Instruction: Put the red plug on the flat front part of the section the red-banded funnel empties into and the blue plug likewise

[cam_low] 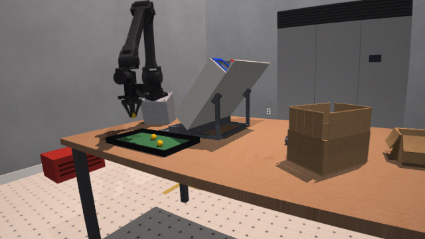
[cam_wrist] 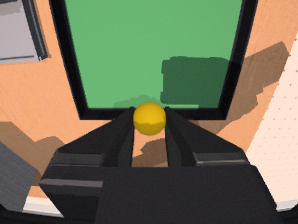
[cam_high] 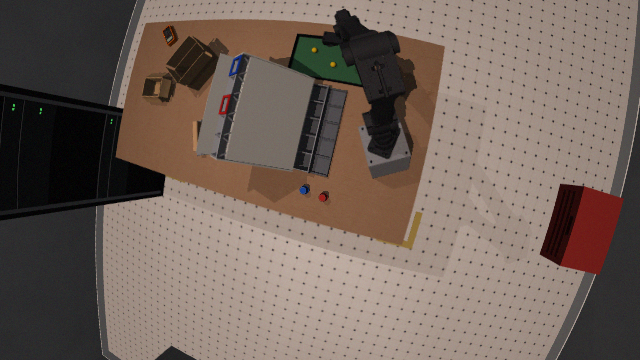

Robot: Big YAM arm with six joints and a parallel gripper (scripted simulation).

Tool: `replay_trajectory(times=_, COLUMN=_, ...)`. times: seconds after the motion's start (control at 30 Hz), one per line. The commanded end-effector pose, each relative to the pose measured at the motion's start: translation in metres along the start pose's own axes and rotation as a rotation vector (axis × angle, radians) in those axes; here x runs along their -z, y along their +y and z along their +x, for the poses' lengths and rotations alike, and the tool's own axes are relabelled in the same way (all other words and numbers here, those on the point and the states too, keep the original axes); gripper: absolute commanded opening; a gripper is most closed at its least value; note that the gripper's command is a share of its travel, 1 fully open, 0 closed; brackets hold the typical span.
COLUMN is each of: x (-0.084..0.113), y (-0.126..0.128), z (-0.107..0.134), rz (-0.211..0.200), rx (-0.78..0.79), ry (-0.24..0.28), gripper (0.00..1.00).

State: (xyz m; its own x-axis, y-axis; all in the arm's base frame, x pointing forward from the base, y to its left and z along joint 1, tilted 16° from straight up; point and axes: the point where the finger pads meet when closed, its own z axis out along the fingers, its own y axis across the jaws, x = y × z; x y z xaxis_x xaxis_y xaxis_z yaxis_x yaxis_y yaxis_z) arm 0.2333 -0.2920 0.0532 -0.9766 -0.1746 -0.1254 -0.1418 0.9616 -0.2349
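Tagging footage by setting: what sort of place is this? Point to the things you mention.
Probably a lab or server room: a black rack with green lights (cam_high: pixel 59 150), tall grey cabinets (cam_low: pixel 337 66) and a dotted, tile-like floor (cam_high: pixel 300 300) (cam_low: pixel 20 202).

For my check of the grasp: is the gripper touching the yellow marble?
Touching. The wrist view shows the gripper with its fingertips against both sides of the marble.

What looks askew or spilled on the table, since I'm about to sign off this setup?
Nothing looks spilled or damaged. One small oddity: the larger cardboard box sits askew to the table edges, probably harmless.
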Motion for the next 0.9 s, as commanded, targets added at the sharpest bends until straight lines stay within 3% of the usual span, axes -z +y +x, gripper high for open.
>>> replay_trajectory(times=0.0, x=0.036, y=-0.02, z=-0.01, rz=0.042, rx=-0.002, ry=-0.024, gripper=0.0)
replay_trajectory(times=0.2, x=0.05, y=-0.02, z=-0.011, rz=0.043, rx=-0.002, ry=-0.025, gripper=0.0)
replay_trajectory(times=0.23, x=0.034, y=-0.005, z=-0.002, rz=-0.008, rx=-0.002, ry=0.003, gripper=0.0)
replay_trajectory(times=0.37, x=0.049, y=-0.012, z=-0.006, rz=0.027, rx=-0.002, ry=-0.016, gripper=0.0)
replay_trajectory(times=0.87, x=0.047, y=-0.011, z=-0.006, rz=0.021, rx=-0.002, ry=-0.013, gripper=0.0)
